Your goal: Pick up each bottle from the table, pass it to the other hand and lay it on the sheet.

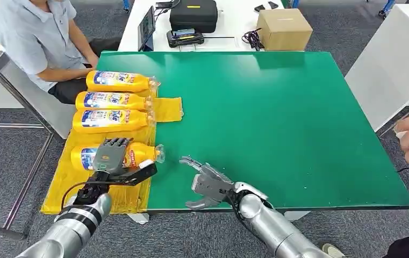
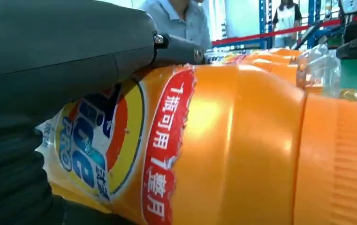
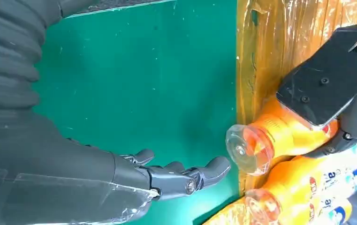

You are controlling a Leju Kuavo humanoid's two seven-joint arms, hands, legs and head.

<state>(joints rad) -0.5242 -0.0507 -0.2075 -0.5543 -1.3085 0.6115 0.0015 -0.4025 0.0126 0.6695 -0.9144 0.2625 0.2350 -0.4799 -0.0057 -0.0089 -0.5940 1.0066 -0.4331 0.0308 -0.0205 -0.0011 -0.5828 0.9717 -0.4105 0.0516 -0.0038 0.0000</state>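
1. The left hand (image 1: 112,155) is lying over the nearest bottle (image 1: 137,155), fingers draped across its label. The bottle is lying on its side on the yellow sheet (image 1: 67,188), at the worktop's (image 1: 277,118) left edge, cap pointing toward the green. Whether the hand is gripping or only resting there, I cannot tell.
2. The right hand (image 1: 205,183) is holding nothing, fingers spread and slightly curled well above the green surface, near the bottle's clear cap (image 3: 243,149).
3. Three more bottles (image 1: 113,100) are lying in a row on the sheet beyond it, side by side.
4. The bottle is looking like rigid orange plastic with a glossy printed label; it is probably full, so moderately heavy, and slick under smooth fingers.
5. The best hold is likely around the broad labelled body, not the narrower neck or cap.
6. The sheet is a thin, crinkled plastic film that could be dragging along with a bottle.
7. The worktop is looking flat, matte and firm.
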